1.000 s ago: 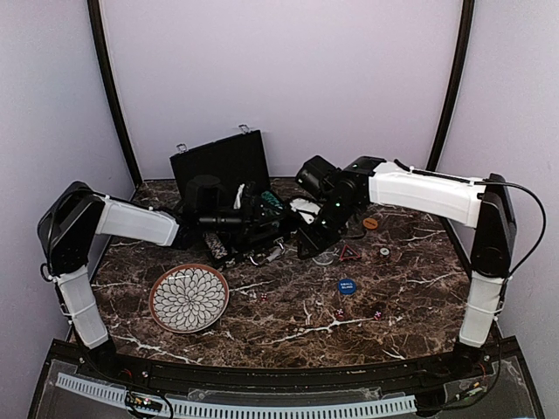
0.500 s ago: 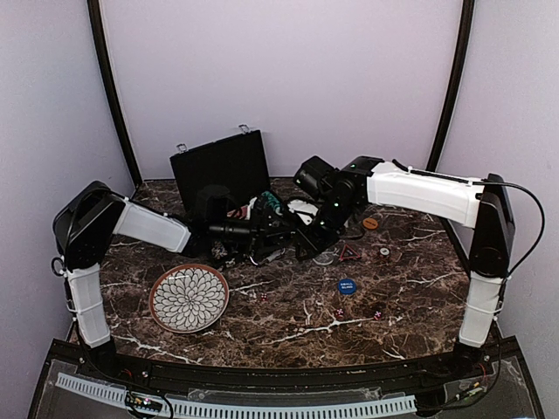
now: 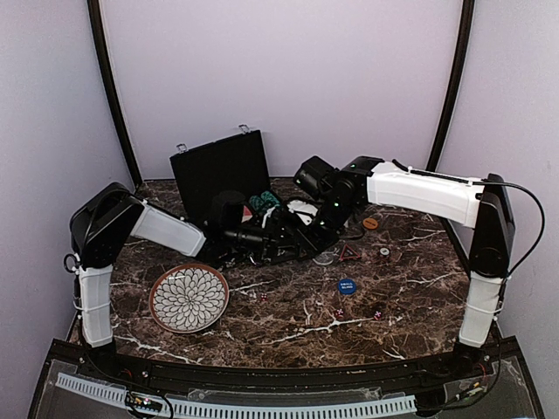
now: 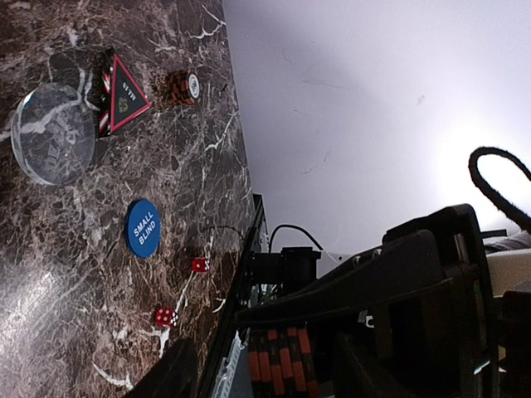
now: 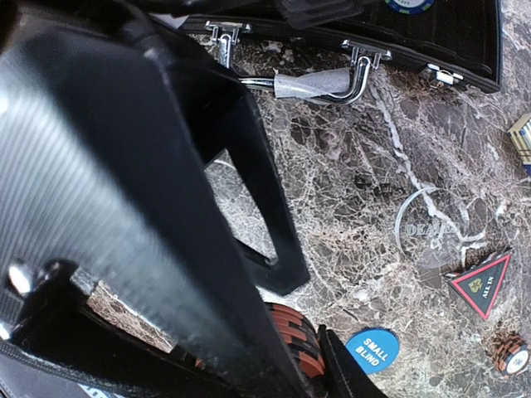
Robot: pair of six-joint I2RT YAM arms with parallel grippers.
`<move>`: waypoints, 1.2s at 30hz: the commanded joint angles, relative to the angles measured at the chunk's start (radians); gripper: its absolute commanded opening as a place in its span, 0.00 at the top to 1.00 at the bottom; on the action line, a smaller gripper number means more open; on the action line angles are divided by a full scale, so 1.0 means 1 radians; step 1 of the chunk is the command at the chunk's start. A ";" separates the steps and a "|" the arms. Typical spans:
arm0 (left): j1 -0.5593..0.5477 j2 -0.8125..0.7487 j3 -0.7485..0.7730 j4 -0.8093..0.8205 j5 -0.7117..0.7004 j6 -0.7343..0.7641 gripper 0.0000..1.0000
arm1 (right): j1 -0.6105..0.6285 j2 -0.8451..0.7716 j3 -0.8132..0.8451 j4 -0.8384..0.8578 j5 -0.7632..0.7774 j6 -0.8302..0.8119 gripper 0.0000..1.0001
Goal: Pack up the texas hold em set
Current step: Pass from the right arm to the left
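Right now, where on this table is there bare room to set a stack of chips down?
Bare marble runs along the near edge, between the plate and the blue button. Another patch lies right of the orange button. Crowded: in front of the briefcase.

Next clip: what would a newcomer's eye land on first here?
The black briefcase, lid upright at the back of the marble table, with the left arm and right arm meeting low in front of it. Next, the patterned plate front left, and the blue small-blind button lying loose on the right.
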 commanded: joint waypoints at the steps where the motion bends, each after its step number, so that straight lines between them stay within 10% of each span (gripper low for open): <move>1: -0.009 0.005 0.032 0.024 0.057 -0.002 0.46 | 0.007 -0.009 0.019 0.014 0.007 -0.005 0.83; 14: -0.020 0.045 0.059 0.094 0.096 -0.066 0.89 | 0.007 0.001 0.008 0.011 0.035 -0.001 0.80; 26: 0.047 -0.009 0.019 0.078 0.094 -0.022 1.00 | -0.023 -0.105 -0.055 0.079 0.009 0.023 0.13; 36: 0.195 -0.202 0.111 -0.620 -0.104 0.631 1.00 | -0.091 -0.205 -0.142 0.139 -0.027 0.030 0.09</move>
